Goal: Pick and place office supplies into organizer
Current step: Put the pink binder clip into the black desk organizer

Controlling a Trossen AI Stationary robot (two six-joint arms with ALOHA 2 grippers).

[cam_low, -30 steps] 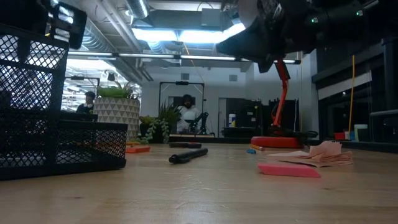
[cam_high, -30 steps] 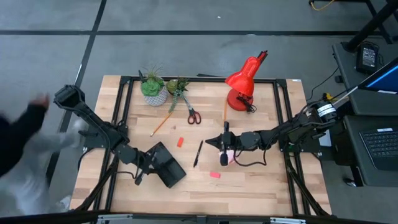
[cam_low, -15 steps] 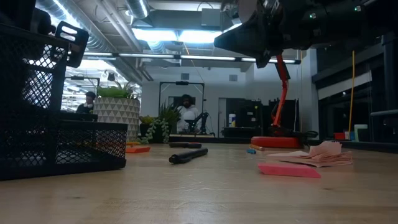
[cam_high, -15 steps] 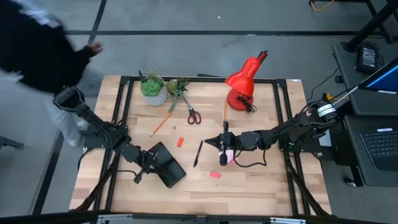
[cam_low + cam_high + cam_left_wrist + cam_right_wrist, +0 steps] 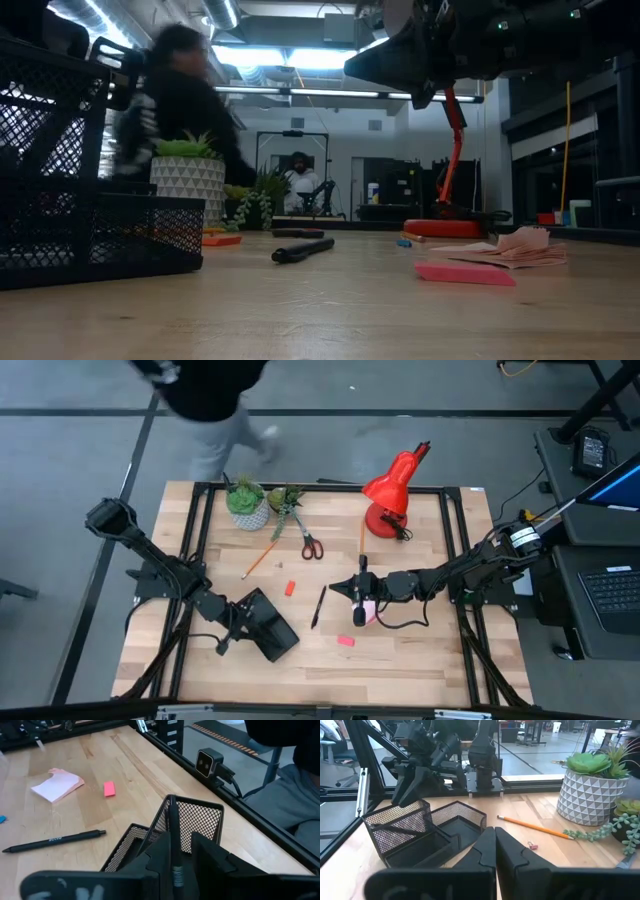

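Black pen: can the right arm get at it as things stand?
Probably yes. The black pen lies flat on bare wood just beside the right gripper, which hangs above the pink sticky notes. Nothing lies between them; the organizer sits farther off.

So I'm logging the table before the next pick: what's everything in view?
organizer: one, black mesh, front left, at the left tool
black pens: two, one centre, one between the left tool's fingers
pencils: two, orange, one left of the scissors, one by the lamp
scissors: one, red-handled, back centre
erasers: two, red mid-table, pink front centre
sticky-note pad: one, pink, under the right tool
potted plants: two, green, back left
desk lamp: one, red, back
person: one, dark top, beyond the table
left tool: at the organizer
right tool: shut, mid-table
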